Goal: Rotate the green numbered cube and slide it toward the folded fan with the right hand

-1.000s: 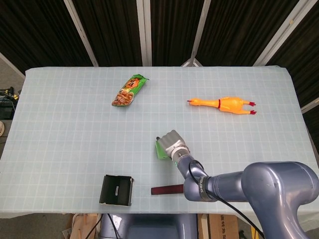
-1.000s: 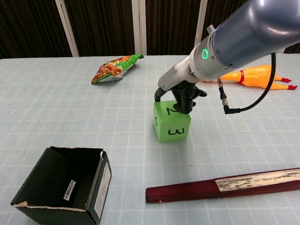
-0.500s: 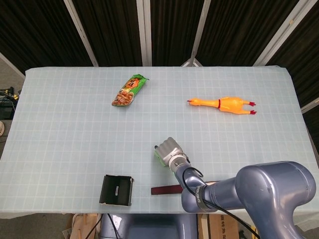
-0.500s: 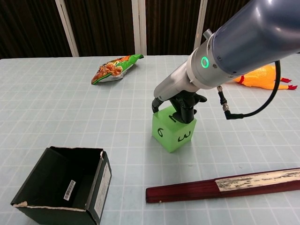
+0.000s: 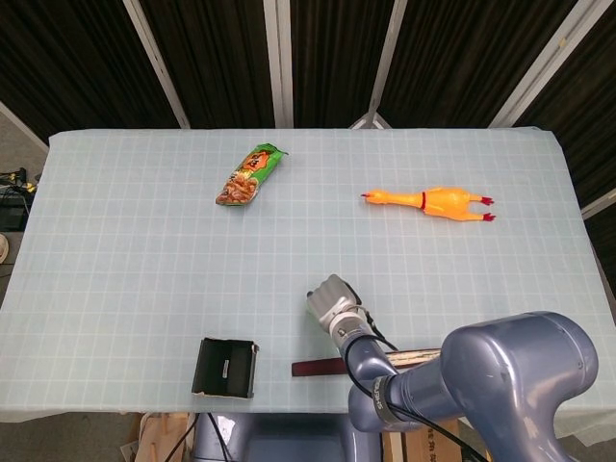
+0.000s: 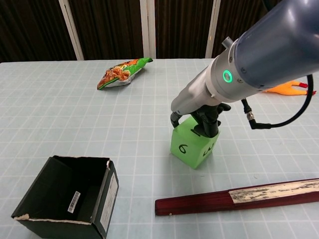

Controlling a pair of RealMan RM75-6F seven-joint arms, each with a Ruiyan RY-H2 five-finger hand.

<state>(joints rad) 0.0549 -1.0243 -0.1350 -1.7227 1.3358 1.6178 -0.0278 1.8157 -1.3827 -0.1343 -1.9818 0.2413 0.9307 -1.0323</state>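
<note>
Chest view, fingers [image 6: 206, 121] atop green cube [image 6: 190, 145]

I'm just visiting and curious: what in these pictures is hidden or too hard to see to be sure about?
- Green cube: head view, hidden under the right hand; chest view, the hand covers its top.
- Right-face numeral: chest view, too foreshortened to read.
- Folded fan: chest view, cut off at the right edge; head view, partly behind the arm.
- Rubber chicken: chest view, mostly behind the arm.
- Left hand: in neither view.
</note>
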